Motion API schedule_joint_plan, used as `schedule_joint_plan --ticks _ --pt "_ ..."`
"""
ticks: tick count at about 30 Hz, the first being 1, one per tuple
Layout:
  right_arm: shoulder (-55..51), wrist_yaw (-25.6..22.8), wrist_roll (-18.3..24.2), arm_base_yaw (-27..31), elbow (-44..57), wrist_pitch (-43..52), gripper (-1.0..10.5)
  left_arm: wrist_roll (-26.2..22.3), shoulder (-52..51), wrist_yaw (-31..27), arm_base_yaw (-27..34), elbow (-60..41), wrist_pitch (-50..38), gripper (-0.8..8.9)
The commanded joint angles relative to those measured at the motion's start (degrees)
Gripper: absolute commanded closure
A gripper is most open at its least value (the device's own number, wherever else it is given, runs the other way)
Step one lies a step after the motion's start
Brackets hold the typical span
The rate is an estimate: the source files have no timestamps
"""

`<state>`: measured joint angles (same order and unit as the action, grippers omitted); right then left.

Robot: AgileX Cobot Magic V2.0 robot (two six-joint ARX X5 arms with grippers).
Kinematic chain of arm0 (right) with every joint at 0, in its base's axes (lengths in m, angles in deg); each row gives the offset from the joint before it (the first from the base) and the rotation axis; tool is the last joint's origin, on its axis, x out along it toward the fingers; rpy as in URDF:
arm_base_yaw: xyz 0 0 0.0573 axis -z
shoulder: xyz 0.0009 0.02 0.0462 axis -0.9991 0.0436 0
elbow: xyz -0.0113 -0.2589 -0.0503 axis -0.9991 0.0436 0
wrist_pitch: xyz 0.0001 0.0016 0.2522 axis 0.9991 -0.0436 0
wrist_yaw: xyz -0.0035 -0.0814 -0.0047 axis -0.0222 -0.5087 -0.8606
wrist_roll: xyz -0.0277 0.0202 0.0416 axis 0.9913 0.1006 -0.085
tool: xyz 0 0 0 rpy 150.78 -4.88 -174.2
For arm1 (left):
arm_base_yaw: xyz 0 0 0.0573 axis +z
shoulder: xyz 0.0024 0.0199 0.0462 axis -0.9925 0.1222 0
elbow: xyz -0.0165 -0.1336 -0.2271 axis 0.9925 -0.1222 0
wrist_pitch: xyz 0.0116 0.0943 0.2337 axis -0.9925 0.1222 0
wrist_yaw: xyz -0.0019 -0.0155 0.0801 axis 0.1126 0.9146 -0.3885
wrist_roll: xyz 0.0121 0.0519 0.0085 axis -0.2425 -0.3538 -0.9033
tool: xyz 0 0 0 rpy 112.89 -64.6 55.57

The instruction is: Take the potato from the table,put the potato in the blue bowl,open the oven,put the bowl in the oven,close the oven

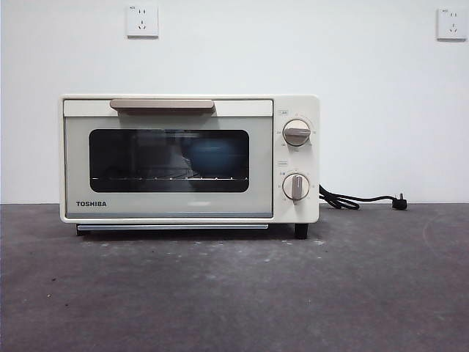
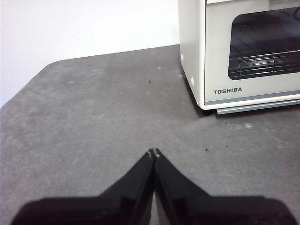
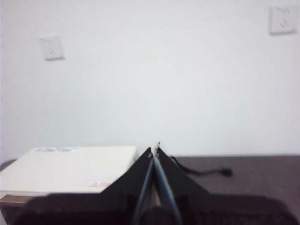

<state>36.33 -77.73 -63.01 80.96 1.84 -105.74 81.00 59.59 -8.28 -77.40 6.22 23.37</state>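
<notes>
We are finishing: the oven (image 1: 189,158) door is sitting flush, bowl (image 1: 212,158) inside; both claws, left (image 2: 153,152) and right (image 3: 154,149), are pressed together, keeping clear at six o'clock.

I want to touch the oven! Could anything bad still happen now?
Maybe. The blue bowl shows only dimly through the dark window of the Toshiba toaster oven, so whether the potato sits safely inside cannot be checked. The black cord lies loose on the table beside the oven and could snag. Both grippers, left and right, are shut and away.
</notes>
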Motion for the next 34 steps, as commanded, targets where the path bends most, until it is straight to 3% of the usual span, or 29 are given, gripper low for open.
schedule_joint_plan --ticks 1,15,23,29,34 --pt "-4.0 0.4 0.4 1.4 10.1 7.5 9.5 0.6 -0.1 -0.1 0.1 -0.7 -0.1 8.18" --pt "-17.4 0.4 -3.1 3.0 46.5 33.1 9.5 0.6 -0.1 -0.1 0.1 -0.7 -0.1 8.18" --pt "-20.9 0.7 -1.5 1.5 57.2 37.3 9.5 0.6 -0.1 -0.1 0.1 -0.7 -0.1 8.18" --pt "-22.8 6.6 2.3 0.6 60.9 36.7 9.5 0.6 -0.1 -0.1 0.1 -0.7 -0.1 8.18" --pt "-24.6 6.3 3.3 0.4 62.7 33.1 9.5 0.6 -0.1 -0.1 0.1 -0.7 -0.1 8.18"
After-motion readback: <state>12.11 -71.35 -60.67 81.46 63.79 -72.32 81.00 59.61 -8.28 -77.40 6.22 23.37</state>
